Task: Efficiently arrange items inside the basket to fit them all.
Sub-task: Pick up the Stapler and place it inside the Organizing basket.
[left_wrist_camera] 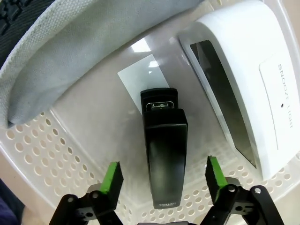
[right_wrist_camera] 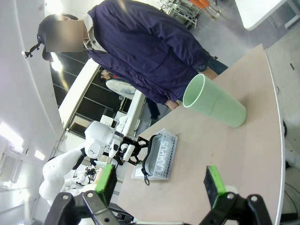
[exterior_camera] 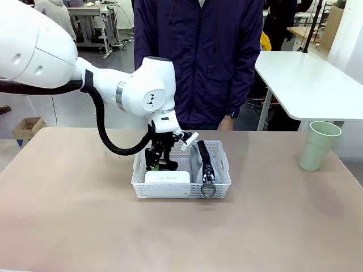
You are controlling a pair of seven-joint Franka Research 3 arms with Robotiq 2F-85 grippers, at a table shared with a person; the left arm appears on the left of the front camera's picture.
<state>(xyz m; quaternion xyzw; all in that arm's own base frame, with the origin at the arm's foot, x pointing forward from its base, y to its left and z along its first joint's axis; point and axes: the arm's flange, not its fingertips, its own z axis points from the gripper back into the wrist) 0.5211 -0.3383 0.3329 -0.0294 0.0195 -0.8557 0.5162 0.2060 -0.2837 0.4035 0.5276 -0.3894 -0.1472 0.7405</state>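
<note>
My left gripper (left_wrist_camera: 164, 173): jaws spread, pointing down into the basket behind the box; the green pads (left_wrist_camera: 111, 177) stand on either side of the stapler's end, apart from it, pinching nothing.
Black stapler (left_wrist_camera: 165, 154): lying flat on the basket floor between my left fingers, with the box on one side and the pouch on the other.
Small white rectangular box (exterior_camera: 167, 177): inside the basket, lying against its near wall, left part.
Grey fabric pouch with black zipper edge (exterior_camera: 205, 161): inside the basket along its right side, standing on edge; its metal ring (exterior_camera: 208, 190) hangs at the near wall.
Shallow white plastic basket with perforated sides (exterior_camera: 164, 192): on the beige table (exterior_camera: 85, 226), about the middle.
My right gripper (right_wrist_camera: 161, 180): jaws spread with nothing between them, held above the table, well apart from the basket.
Pale green cup (exterior_camera: 319, 145): upright on the table's right end, outside the basket and well apart from it.
Person in dark jacket (exterior_camera: 210, 56): standing at the far edge, one hand (exterior_camera: 227, 123) hanging just behind the basket.
</note>
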